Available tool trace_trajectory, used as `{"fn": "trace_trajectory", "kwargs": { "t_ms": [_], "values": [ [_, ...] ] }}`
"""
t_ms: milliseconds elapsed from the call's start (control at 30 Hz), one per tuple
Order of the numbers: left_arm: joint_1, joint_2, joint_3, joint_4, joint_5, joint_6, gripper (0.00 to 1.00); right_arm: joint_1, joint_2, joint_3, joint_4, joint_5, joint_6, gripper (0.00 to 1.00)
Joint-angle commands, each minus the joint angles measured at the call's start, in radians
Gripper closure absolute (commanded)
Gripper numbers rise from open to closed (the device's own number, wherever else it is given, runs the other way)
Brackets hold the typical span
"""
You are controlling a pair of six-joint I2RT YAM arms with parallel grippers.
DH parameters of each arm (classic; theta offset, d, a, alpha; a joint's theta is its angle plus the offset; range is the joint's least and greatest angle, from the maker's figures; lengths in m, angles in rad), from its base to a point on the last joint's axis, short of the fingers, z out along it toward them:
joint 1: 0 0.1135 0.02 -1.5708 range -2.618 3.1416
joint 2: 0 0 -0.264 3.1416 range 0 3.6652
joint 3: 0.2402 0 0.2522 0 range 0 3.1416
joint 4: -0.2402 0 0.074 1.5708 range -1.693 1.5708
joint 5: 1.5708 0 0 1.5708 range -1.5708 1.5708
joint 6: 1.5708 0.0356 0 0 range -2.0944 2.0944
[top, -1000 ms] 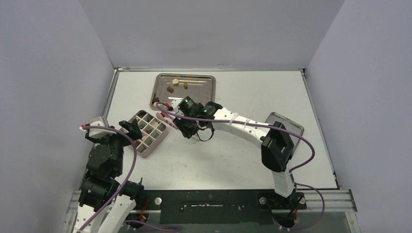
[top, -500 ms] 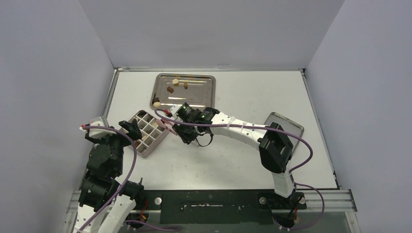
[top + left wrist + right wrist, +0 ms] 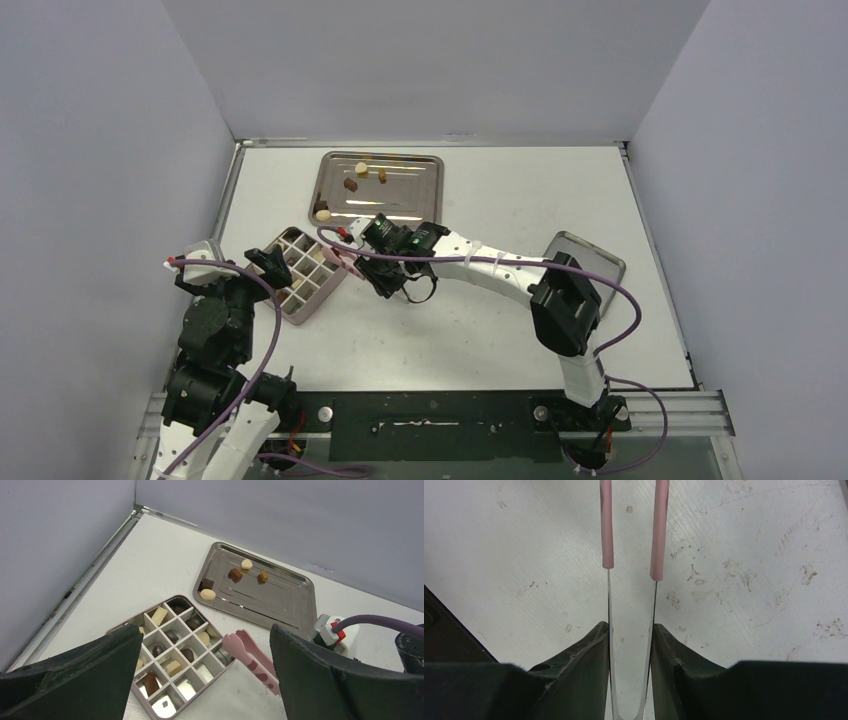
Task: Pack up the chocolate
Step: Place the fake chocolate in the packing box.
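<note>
Right gripper [image 3: 630, 628], clamped on the pink tongs [image 3: 252, 657], is by the box [image 3: 141, 703] at centre-left with tips seemingly empty, left gripper [image 3: 205, 632] spread wide; five chocolate [image 3: 235, 575] pieces remain on the tray, so probably a missed pick.

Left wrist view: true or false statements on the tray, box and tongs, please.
1. Five chocolates lie on the tray. True.
2. The left gripper holds the tongs. False: the right gripper is shut on them; the left is open and empty.
3. Every compartment of the box is filled. False: several near ones are bare.
4. The tongs' tips are by the box, not over the tray. True.
</note>
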Motion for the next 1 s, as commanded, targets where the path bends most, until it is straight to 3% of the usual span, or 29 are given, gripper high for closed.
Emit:
{"fn": "trace_trajectory", "kwargs": {
  "t_ms": [0, 767, 967],
  "values": [
    [0.007, 0.006, 0.041, 0.020, 0.001, 0.006, 0.03, -0.001, 0.001, 0.049, 0.033, 0.024, -0.005, 0.70],
    [0.007, 0.004, 0.040, 0.016, 0.003, 0.003, 0.03, -0.024, -0.027, 0.084, 0.039, 0.033, -0.010, 0.65],
    [0.006, 0.070, 0.037, 0.009, 0.089, -0.098, 0.03, -0.076, -0.078, 0.080, 0.053, 0.028, -0.034, 0.66]
  ]
}}
